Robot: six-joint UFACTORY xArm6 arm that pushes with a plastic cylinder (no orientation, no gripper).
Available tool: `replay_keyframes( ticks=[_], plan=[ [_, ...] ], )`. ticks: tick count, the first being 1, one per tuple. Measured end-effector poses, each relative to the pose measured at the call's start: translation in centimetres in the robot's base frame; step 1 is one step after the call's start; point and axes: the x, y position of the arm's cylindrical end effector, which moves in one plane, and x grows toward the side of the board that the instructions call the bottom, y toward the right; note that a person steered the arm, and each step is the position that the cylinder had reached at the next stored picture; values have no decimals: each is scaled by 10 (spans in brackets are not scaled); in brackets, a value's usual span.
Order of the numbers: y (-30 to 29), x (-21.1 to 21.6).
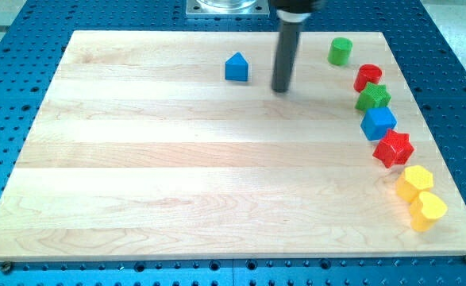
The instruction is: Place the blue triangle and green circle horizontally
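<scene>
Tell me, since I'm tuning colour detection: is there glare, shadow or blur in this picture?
Camera view: even, soft light on the wooden board, no hard glare; only a faint shadow at my tip, between the blue triangle and green circle; blocks are in focus, edges slightly soft.

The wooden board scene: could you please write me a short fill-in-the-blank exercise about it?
1. My tip is between the blue triangle and the ____ circle.
2. The blue triangle lies to the view's ____ of my tip.
3. The two blocks lowest in the view are both ____.

Missing words: green; left; yellow
</scene>
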Motion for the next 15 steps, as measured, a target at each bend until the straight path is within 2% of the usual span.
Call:
replay_keyframes(
  ticks=[1,3,5,6,7,8,10,11,12,14,15],
  plan=[
    [-25,-14],
    [-115,-18],
    [-26,-39],
    [-82,-40],
    [-94,-53],
    [-69,-71],
    [26,-72],
    [29,-69],
    [34,-23],
    [59,-61],
    [59,-65]
  ],
)
